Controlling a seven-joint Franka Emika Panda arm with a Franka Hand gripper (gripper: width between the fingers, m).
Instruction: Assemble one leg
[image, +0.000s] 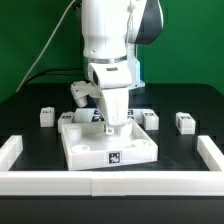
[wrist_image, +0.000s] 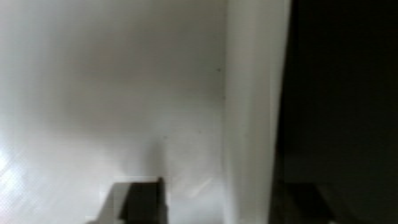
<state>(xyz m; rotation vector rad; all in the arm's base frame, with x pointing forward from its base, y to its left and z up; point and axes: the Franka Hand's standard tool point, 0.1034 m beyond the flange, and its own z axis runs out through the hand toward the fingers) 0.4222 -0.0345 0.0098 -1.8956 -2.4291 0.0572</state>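
Observation:
The large flat white square piece (image: 108, 143) lies at the table's middle front, with a tag on its front wall. My gripper (image: 112, 127) points straight down onto its far wall. In the wrist view the gripper (wrist_image: 222, 203) is open; its dark fingertips (wrist_image: 135, 202) stand apart on either side of a bright white upright wall (wrist_image: 254, 120) of that piece. Small white tagged legs stand on the table: one at the exterior view's left (image: 45, 116), one at its right (image: 184, 121), one by the piece's far right corner (image: 150, 118). No leg is between the jaws.
A low white fence (image: 110, 182) runs along the table's front and both sides. Another small white block (image: 68, 118) sits by the square piece's far left corner. A white tagged thing (image: 80, 93) is partly hidden behind the arm.

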